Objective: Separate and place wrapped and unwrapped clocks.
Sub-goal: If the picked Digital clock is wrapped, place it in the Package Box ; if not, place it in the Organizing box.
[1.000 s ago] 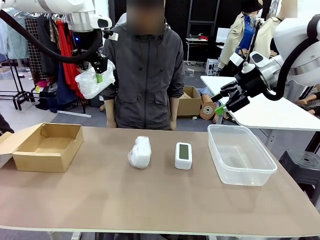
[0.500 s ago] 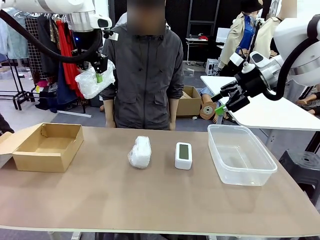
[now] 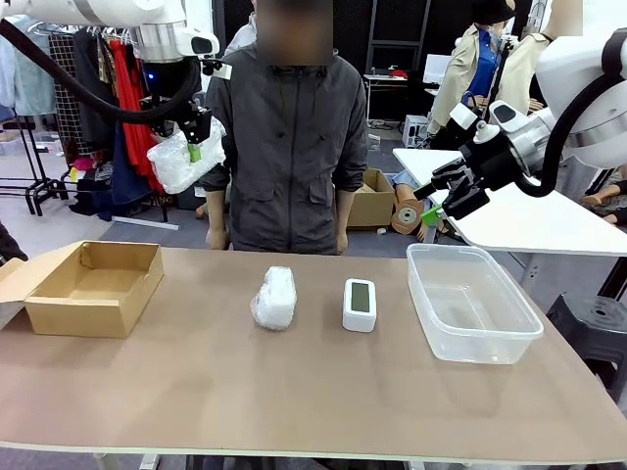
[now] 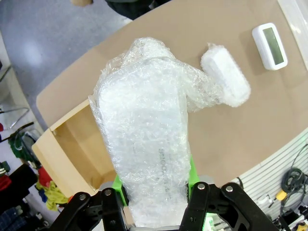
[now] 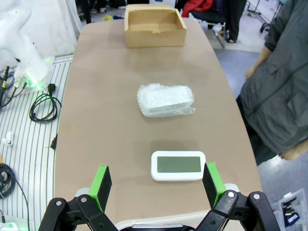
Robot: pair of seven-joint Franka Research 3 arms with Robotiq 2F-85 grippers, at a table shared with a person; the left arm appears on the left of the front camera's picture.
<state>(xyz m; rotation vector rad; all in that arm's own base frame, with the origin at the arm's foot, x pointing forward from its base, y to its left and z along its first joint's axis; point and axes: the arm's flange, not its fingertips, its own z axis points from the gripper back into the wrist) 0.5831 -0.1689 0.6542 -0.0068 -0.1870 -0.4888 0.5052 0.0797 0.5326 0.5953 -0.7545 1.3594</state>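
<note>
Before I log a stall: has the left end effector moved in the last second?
No. The left end effector, shut on a wrapped clock, stays beside the red garment.

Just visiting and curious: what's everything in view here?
wrapped clocks: 2, translucent white; one mid-table, one held high at the left.
bare clock: 1, white, grey-green screen; right of the lying bundle.
cardboard box: 1, brown, open; table's left end.
plastic tub: 1, clear; table's right end.
table: 1, brown.
person: 1, dark jacket; far side.
left pincer: 1, black, green pads; shut on a wrapped clock.
right pincer: 1, black, green pads; open, raised at right.
</note>
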